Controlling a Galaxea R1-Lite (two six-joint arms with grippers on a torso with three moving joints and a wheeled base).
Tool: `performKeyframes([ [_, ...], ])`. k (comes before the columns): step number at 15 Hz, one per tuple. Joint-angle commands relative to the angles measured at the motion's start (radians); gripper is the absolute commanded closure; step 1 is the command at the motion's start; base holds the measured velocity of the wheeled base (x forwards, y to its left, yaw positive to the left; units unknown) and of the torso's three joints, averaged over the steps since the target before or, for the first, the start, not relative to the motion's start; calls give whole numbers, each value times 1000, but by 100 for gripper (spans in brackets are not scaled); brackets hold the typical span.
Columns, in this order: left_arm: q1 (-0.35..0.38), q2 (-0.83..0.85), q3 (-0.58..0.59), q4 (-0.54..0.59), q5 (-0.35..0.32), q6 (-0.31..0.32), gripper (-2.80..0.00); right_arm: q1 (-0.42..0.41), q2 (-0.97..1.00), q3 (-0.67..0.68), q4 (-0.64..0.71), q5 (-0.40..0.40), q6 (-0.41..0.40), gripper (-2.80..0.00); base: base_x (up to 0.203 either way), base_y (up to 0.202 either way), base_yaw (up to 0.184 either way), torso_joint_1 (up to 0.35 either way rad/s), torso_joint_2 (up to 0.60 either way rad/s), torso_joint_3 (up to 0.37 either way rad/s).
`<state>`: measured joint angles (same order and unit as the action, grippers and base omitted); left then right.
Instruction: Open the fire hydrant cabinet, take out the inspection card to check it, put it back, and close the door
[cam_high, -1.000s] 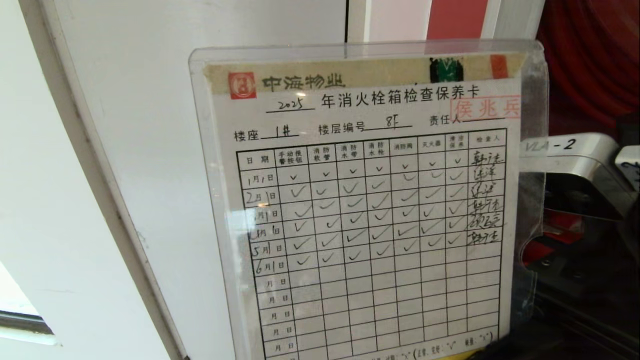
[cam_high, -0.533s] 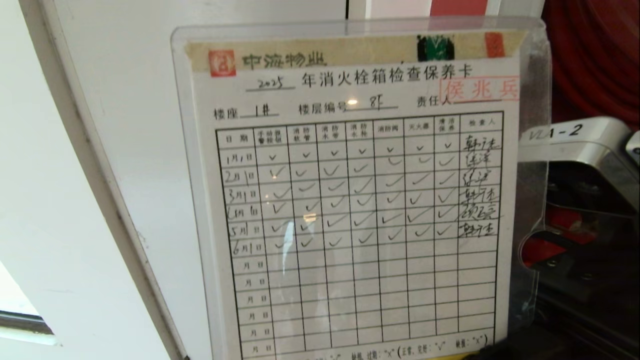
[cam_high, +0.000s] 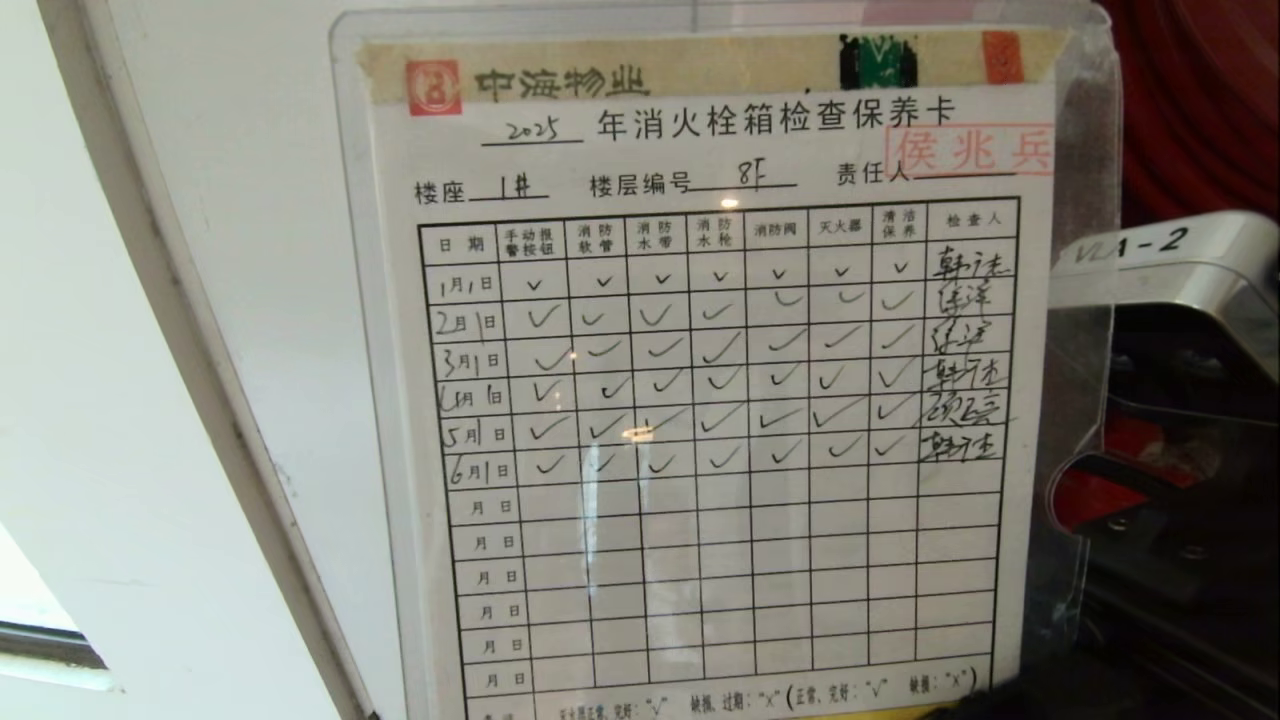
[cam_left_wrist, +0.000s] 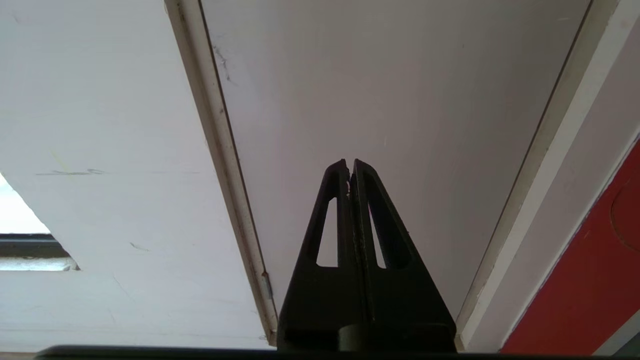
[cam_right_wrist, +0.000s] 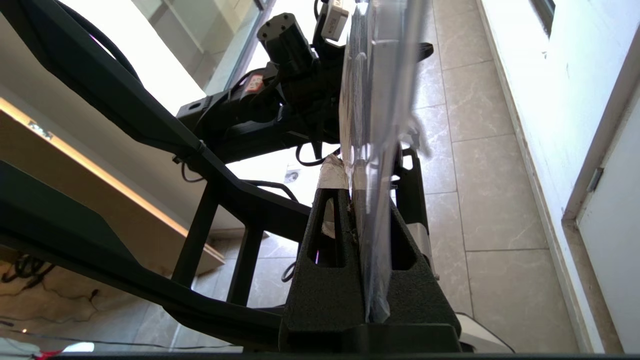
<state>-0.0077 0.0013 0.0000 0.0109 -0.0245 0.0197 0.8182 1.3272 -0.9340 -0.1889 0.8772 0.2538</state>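
Before the head camera: the inspection card (cam_high: 700, 400) is held upright in its clear sleeve, filling most of the view, with the white door panel (cam_high: 250, 250) behind and the red cabinet interior (cam_high: 1200, 100) at the right edge.
Writing, head view: "年消火栓箱检查保养卡" is read as the heading, "2025" handwritten beside it; "楼座 1#", "楼层编号 8F" and a red stamp "侯兆兵" are seen; ticked rows run from 1月 to 6月.
Label, head view: "VLA-2" is read on the silver arm housing (cam_high: 1160, 265).
Left wrist view: the left claw (cam_left_wrist: 349, 165) is seen pressed closed on nothing, facing the white panel.
Right wrist view: the right claw (cam_right_wrist: 356, 200) is clamped tight on the sleeve's lower edge, the card seen edge-on above it.
Risk, slip: the glossy sleeve is pinched only at one edge, so it could be twisted or dropped.
Risk, return: the flexing sleeve could be caught on the cabinet frame when it is put back.
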Motion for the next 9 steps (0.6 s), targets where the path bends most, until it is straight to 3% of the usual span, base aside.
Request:
performKeyframes([
  [1, 0, 0, 0, 0, 0, 0, 0, 6, -2, 0, -1, 2, -1, 0, 0, 0, 0, 0, 0, 0],
  [6, 0, 0, 0, 0, 0, 0, 0, 4, 7, 4, -2, -2, -13, 0, 0, 0, 0, 0, 0, 0],
  [9, 0, 0, 0, 0, 0, 0, 0, 4, 10, 12, -1, -37, -64, 0, 0, 0, 0, 0, 0, 0],
])
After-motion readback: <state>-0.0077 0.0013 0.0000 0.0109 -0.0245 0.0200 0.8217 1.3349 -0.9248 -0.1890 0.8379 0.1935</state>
